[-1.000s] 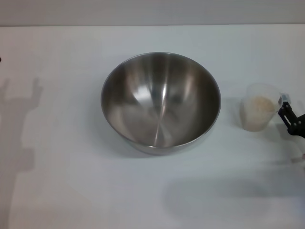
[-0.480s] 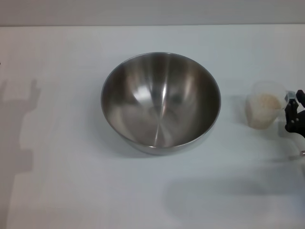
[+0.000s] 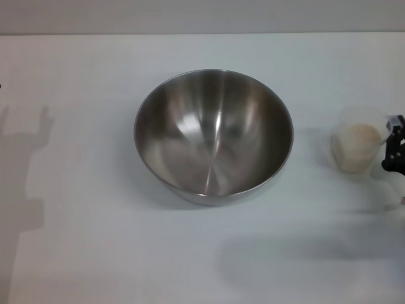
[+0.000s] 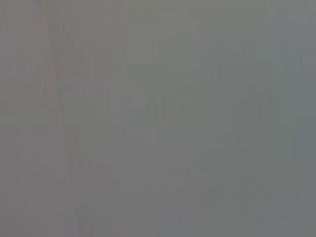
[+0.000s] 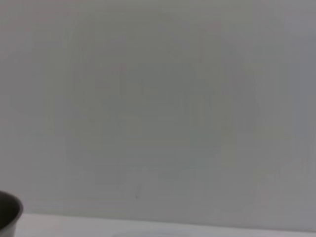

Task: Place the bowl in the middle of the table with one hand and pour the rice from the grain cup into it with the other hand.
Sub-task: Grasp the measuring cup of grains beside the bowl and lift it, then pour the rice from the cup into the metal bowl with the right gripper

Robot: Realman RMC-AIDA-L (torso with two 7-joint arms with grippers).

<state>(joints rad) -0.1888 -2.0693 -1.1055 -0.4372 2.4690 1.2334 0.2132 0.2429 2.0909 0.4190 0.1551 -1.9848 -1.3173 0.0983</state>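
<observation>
One steel bowl sits mid-table, empty. One clear grain cup of rice stands well apart at its 3 o'clock, nothing between them. The right gripper grips the cup's handle at the table's right edge.

head view overhead, left wrist view blank, right one shows the bowl's rim and table edge
</observation>
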